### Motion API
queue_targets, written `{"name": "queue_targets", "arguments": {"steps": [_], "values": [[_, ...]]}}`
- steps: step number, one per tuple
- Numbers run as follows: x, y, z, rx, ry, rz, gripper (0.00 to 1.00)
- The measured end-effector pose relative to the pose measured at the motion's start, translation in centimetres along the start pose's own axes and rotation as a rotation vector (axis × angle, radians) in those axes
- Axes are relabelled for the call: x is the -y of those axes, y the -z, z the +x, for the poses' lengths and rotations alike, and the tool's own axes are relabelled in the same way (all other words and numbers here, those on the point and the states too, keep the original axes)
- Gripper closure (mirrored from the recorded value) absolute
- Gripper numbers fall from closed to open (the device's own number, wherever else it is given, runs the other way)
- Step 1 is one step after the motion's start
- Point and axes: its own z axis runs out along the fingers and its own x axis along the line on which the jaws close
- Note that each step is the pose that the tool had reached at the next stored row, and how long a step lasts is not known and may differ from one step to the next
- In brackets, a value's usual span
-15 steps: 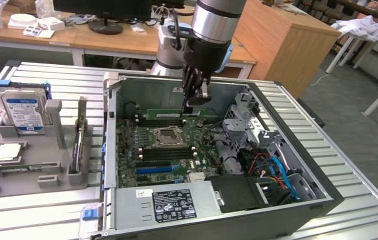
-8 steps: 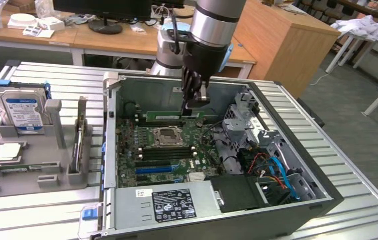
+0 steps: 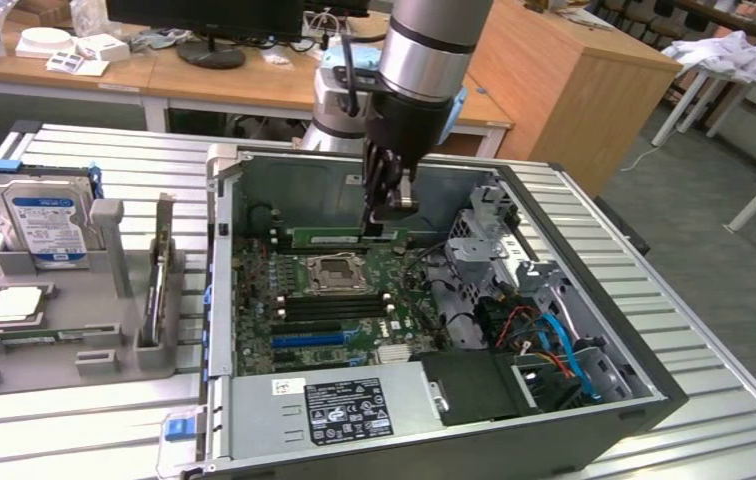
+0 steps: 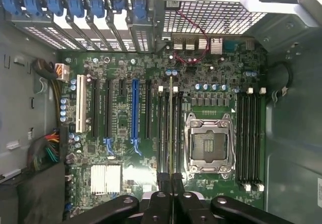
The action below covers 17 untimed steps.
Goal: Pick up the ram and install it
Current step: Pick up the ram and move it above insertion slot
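Note:
The ram [image 3: 341, 237] is a thin green stick held level inside the open computer case, above the motherboard [image 3: 301, 330]. My gripper [image 3: 382, 222] is shut on its end nearest the exterior view's right. In the wrist view the ram [image 4: 171, 128] shows edge-on, running straight out from my gripper [image 4: 171, 182]. It lies along the black memory slots [image 4: 163, 128] between the empty processor socket [image 4: 209, 143] and the expansion slots [image 4: 135, 108]. Whether it touches a slot I cannot tell.
A grey holder [image 3: 78, 335] at the exterior view's left carries a silver-and-blue hard drive [image 3: 47, 222] and a square silver processor chip [image 3: 15, 304]. Inside the case are the power supply [image 3: 341, 408] in front and a drive cage with blue and orange cables [image 3: 545, 335].

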Motion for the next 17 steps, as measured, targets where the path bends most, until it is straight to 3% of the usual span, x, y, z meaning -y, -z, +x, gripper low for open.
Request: {"name": "queue_targets", "arguments": {"steps": [17], "values": [[0.02,-1.19,0.0,0.0003,-0.013,0.0003,0.88]]}}
